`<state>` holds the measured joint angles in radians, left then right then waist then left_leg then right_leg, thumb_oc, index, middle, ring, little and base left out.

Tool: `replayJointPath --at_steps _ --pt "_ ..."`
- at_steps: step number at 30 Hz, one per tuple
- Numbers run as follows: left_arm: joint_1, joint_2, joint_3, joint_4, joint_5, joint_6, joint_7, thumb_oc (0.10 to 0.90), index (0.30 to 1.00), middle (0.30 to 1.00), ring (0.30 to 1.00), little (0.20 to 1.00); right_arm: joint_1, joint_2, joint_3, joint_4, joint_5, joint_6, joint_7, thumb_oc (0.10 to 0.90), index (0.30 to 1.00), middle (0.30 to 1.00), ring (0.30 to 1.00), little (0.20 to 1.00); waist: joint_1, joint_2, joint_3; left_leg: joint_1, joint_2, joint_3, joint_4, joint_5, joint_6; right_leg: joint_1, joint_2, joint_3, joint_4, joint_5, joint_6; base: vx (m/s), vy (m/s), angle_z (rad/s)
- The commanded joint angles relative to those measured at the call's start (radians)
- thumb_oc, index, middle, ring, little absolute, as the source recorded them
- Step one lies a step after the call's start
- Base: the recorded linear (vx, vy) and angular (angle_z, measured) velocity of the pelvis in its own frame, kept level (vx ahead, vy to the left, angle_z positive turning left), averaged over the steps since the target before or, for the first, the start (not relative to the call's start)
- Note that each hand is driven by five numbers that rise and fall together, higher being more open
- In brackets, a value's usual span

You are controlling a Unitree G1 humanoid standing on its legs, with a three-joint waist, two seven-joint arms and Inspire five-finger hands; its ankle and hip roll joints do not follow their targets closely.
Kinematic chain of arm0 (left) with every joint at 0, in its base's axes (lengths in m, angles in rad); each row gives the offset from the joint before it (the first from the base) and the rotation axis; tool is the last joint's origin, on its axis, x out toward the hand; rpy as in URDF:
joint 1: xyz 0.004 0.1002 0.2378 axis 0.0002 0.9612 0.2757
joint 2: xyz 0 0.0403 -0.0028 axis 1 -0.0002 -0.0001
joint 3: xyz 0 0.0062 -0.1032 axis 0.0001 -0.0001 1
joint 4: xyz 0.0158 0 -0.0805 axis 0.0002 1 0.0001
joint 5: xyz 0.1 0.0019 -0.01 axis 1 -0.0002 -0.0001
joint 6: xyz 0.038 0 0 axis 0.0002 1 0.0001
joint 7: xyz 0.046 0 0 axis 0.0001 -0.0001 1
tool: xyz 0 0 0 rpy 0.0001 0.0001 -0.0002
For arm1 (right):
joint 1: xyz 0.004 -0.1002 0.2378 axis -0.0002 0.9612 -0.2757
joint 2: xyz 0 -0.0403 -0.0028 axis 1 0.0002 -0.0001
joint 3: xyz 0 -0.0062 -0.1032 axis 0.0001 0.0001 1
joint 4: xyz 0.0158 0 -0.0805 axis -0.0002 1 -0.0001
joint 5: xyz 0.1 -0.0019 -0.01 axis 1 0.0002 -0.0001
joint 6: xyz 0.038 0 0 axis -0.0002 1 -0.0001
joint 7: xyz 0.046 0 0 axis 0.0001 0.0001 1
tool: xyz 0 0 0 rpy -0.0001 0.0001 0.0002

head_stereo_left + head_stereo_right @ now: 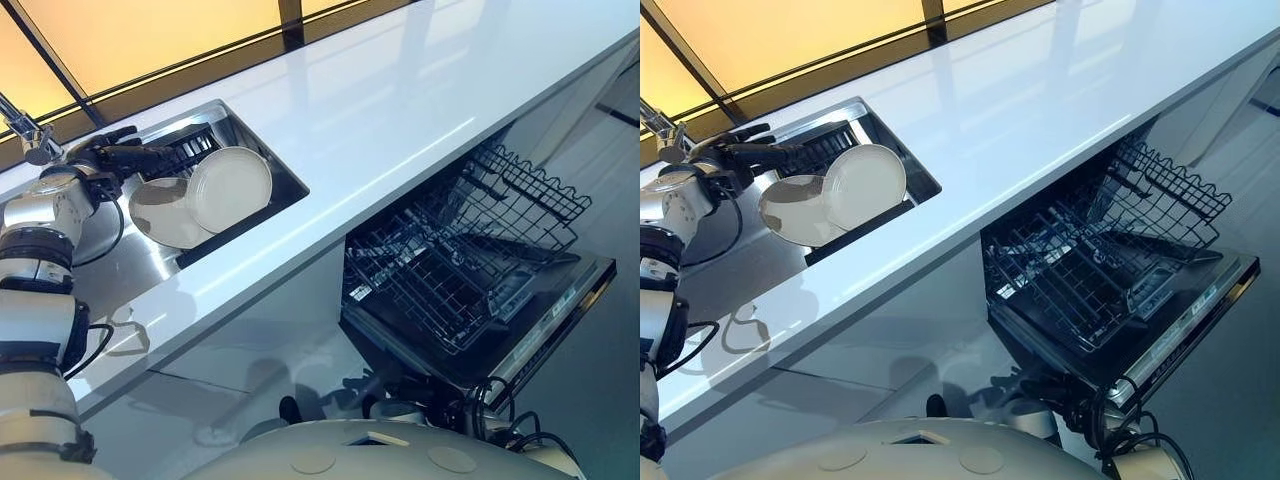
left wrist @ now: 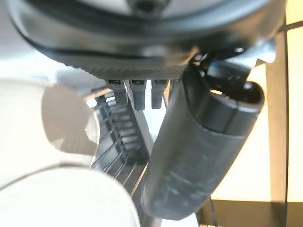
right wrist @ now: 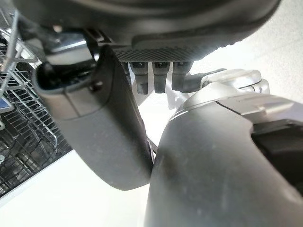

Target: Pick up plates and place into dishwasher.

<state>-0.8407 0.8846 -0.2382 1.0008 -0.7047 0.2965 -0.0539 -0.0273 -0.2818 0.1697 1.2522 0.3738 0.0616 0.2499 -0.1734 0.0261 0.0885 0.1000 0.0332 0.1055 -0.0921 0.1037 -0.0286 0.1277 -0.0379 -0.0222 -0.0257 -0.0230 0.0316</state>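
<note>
Plates: two, both in the sink [image 1: 203, 109], standing tilted on edge in a black dish rack [image 1: 186, 149]; front plate [image 1: 231, 188] overlaps rear plate [image 1: 158, 213], rims touching.

My left hand [image 1: 105, 158] hangs over the sink's far left corner, beside the tap [image 1: 26, 131]; fingers [image 1: 150, 152] straight and spread narrow, pointing along the rack toward the plates' upper rims; holding nothing; near the rims, and I see no contact; from my left wrist the white plate faces lie just past my fingertips.

My right hand [image 3: 99, 118] hangs low by the dishwasher's wire baskets; fingers look relaxed, thumb out, nothing held.

Edges: the sink's steel rim sits flush in the white countertop [image 1: 400, 110], with steep walls on every side of the plates; the counter's front edge runs straight from the sink to above the dishwasher.

Room: the countertop is a broad flat stretch between sink and dishwasher; the dishwasher door [image 1: 560, 312] lies folded down; lower rack [image 1: 430, 285] is pulled out over it, open from above; upper rack [image 1: 530, 185] juts out just under the counter edge, overhanging the lower rack's back part.
</note>
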Motion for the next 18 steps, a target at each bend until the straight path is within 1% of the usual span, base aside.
replayJointPath --at_steps 1,8,11,18 --pt "-0.197 0.1 0.048 0.024 0.029 -0.127 0.037 0.8 0.9 0.9 0.9 0.9 0.035 -0.04 0.034 0.044 -0.01 -0.003 0.004 0.8 0.9 0.9 0.9 0.9 -0.036 0.04 -0.04 0.034 -0.093 0.059 0.024 -0.158 0.072 -0.08 0.057 0.028 0.047 0.016 0.063 0.0 -0.009 -0.14" --pt "-0.174 0.077 0.041 -0.006 0.056 -0.114 0.033 0.8 0.9 0.9 0.9 0.9 0.033 -0.036 0.024 0.049 -0.002 -0.004 -0.001 0.8 0.9 0.9 0.9 0.9 -0.044 0.04 -0.039 0.046 -0.085 0.083 0.024 -0.164 0.073 -0.08 0.051 0.029 0.053 0.02 0.071 0.0 -0.008 -0.06" --pt "-0.168 0.074 0.035 -0.008 0.076 -0.117 0.026 0.8 0.9 0.9 0.9 0.9 0.03 -0.039 0.018 0.046 0.001 0.008 -0.005 0.8 0.9 0.9 0.9 0.9 -0.046 0.04 -0.04 0.047 -0.083 0.089 0.023 -0.163 0.074 -0.082 0.049 0.026 0.053 0.022 0.074 0.0 0.0 0.0" --pt "-0.177 0.068 0.008 -0.002 0.162 -0.179 0.064 0.8 0.9 0.9 0.9 0.9 0.039 -0.043 0.014 0.05 0.003 0.012 -0.003 0.8 0.9 0.9 0.9 0.9 -0.051 0.038 -0.04 0.048 -0.081 0.089 0.02 -0.16 0.075 -0.087 0.049 0.026 0.055 0.027 0.074 0.0 0.0 0.0"
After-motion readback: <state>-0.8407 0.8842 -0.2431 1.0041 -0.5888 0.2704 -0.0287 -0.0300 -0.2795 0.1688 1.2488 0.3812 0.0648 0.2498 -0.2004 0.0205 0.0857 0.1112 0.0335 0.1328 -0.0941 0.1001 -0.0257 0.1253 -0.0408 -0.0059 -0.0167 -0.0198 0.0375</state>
